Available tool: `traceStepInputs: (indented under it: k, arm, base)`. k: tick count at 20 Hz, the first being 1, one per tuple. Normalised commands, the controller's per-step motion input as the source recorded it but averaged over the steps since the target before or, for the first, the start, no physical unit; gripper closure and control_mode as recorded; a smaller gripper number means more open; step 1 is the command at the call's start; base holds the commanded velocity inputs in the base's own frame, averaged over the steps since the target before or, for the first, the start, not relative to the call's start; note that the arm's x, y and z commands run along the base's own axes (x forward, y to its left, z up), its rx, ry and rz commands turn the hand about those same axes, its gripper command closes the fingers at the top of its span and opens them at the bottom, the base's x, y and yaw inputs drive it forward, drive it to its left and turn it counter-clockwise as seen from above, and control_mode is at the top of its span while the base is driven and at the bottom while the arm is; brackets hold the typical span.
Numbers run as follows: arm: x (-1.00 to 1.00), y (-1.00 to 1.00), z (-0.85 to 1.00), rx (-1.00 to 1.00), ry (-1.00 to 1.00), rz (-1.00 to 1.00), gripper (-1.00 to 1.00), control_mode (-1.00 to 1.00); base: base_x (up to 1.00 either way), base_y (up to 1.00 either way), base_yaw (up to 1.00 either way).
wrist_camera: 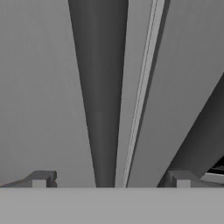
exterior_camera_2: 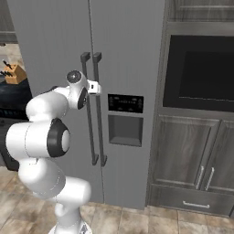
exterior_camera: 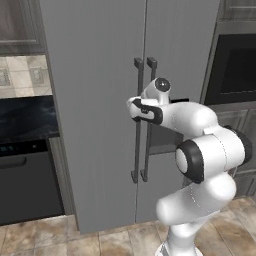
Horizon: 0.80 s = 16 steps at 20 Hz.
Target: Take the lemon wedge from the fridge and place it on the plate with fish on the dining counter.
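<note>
One fridge (exterior_camera: 100,125), tall axis upright, both doors shut; two dark bar handles (exterior_camera: 136,120) ran vertically beside the centre seam. One black dispenser panel (exterior_camera_2: 125,103) sat right of the handles. One gripper (wrist_camera: 109,179), fingers spread, stood at the left handle, fingertips straddling it.

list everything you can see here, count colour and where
tall grey side-by-side fridge: 1, grey, centre, both doors closed
long dark bar handles: 2, dark grey, either side of the door seam
black dispenser panel: 1, black, on the right door
dark built-in oven: 1, black, right of the fridge
grey wood cabinets: grey-brown, below the oven
dark dishwasher: 1, black, left of the fridge
wooden knife block: 1, tan, on the counter at far left
tiled floor: beige
gripper: 1, dark fingertips, open, straddling one handle
</note>
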Motion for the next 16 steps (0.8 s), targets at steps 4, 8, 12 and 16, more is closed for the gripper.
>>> traceStepInputs:
  k: [4, 8, 12, 16]
  arm:
    - [0.44, 0.00, -0.17, 0.00, 0.00, -0.01, -1.00, -1.00]
    - [0.27, 0.00, -0.16, 0.00, 0.00, 0.00, -1.00, -1.00]
    - [0.10, 0.14, -0.19, -0.01, 0.00, 0.00, -1.00, -1.00]
    - [0.00, 0.19, -0.21, -0.02, -0.02, 0.00, -1.00, -1.00]
  base:
    - [0.00, 0.00, 0.00]
    - [0.00, 0.00, 0.00]
    - [0.00, 0.00, 0.00]
    - [0.00, 0.00, 0.00]
